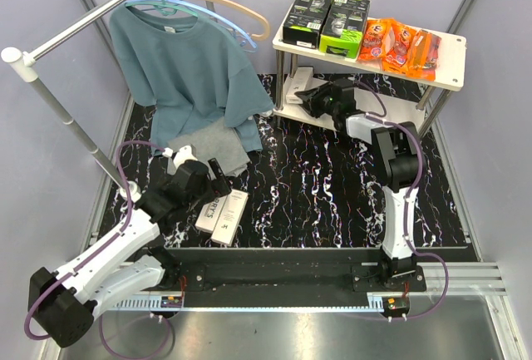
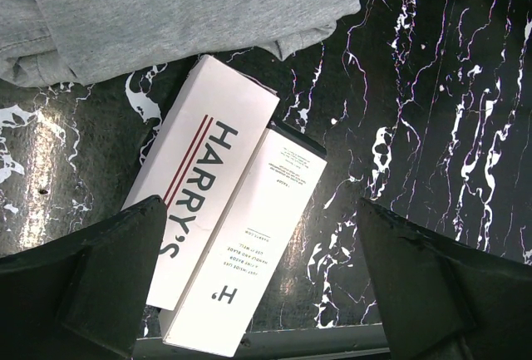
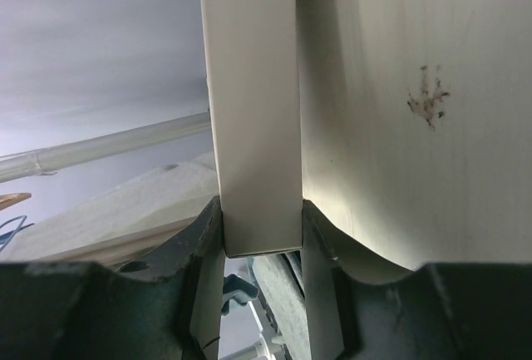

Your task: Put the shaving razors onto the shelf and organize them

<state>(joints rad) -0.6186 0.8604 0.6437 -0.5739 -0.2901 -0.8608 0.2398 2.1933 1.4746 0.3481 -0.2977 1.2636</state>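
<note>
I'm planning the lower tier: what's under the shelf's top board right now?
The right gripper, shut on a slim white box, reaches in above the lower board. The rest of that board is bare.

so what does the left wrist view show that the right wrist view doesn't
Left wrist only: two white razor boxes on the black marbled table, a grey cloth beyond them, the left end effector open above. Right wrist only: the right end effector shut on a slim white box, beside a cream shelf board. Shared: no same object; each shows its own end effector.
</note>
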